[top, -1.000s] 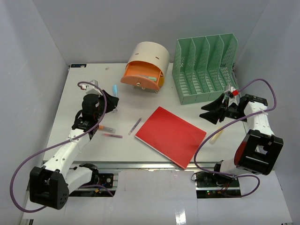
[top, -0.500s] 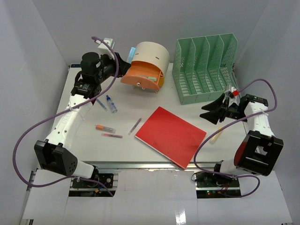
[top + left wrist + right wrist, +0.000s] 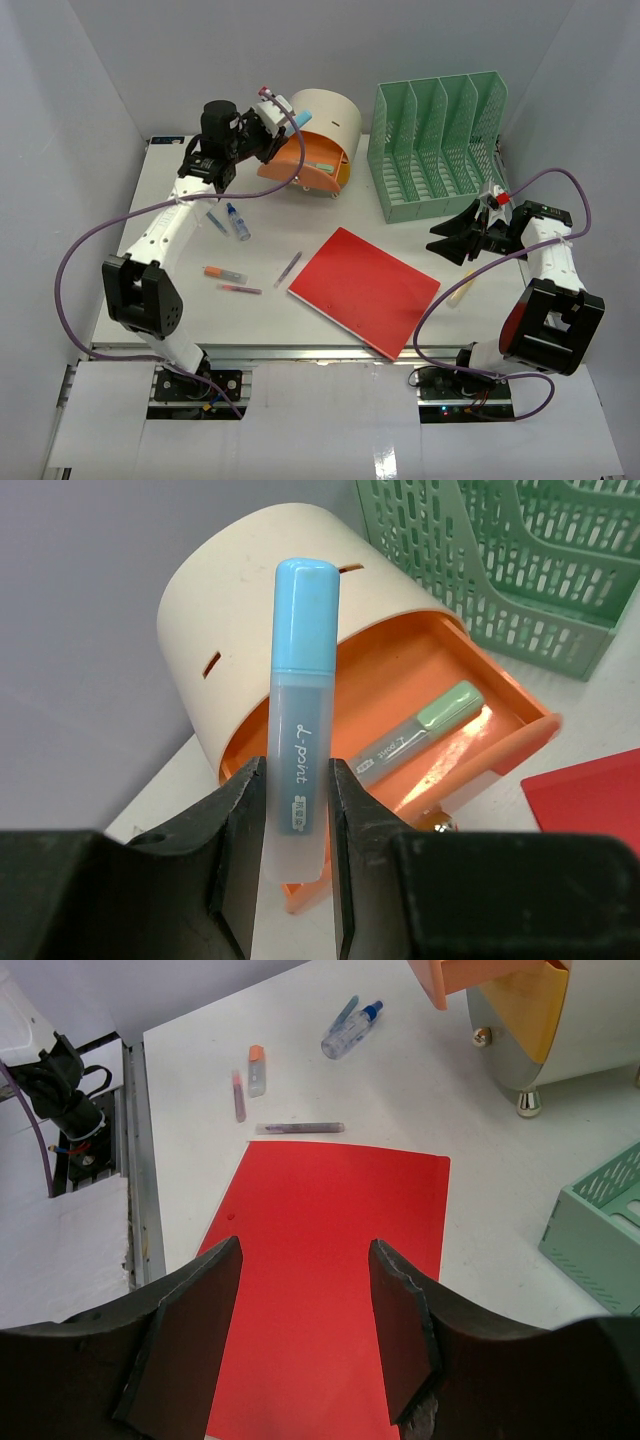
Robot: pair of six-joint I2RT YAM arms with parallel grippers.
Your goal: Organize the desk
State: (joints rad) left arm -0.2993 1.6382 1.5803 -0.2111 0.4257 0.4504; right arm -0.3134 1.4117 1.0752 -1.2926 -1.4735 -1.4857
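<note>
The jaws clamp a blue highlighter (image 3: 303, 700) (upright) before an orange drawer (image 3: 390, 690).

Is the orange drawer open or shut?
Open: the orange drawer sticks out of the cream round holder, and a green pen lies inside it.

Bare desk (image 3: 358, 208) between folder (image 3: 365, 290) and rack (image 3: 435, 150)

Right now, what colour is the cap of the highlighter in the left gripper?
Light blue cap; clearest in the left wrist view.
</note>
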